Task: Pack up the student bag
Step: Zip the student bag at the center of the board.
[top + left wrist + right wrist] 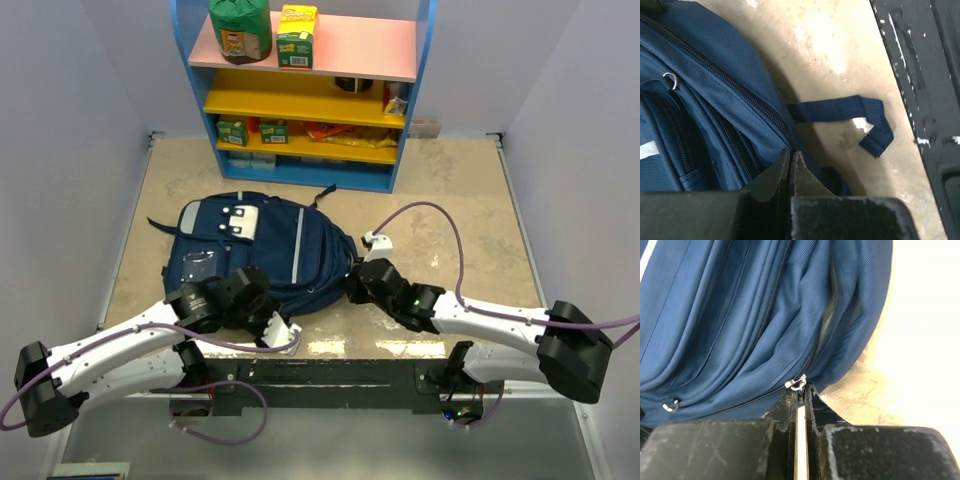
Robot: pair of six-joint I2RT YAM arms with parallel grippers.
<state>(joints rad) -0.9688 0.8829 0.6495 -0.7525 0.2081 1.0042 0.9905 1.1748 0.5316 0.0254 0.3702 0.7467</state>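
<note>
At bottom centre of the left wrist view, left gripper (791, 154): fingers pressed together, no gap, tips against a zip seam on the student bag (715, 100). Can't tell if any fabric is caught between them.

Right gripper (801, 388): fingers all but together, thin bright slit between them, silver zipper pull (796, 384) nipped at the tips. Folds of the bag hang bunched above it. Second small metal ring (671, 406) sits at lower left of that frame; one more ring at upper left of the left wrist view.

Bag look: navy woven fabric, several parallel zip lines, one grey-white patch near its shelf-side edge, thin light stripe across the front, dark straps. One loose webbing strap (855, 110) lies flat on the tan table (830, 50), end folded over, just short of the black rail (925, 75) at the frame's right.

Bag position, top view: lying flat at frame centre, one long side toward the shelf, rounded top end toward the right gripper; left one at its lower edge, right one at its lower-right corner.

Counts: one bag, two arms, one shelf unit with four tiers (pink, two yellow, blue). Pink tier holds two items: green pouch (240, 30) and yellow-green carton (297, 35), side by side. Lower tiers hold small packs, too small to count.
</note>
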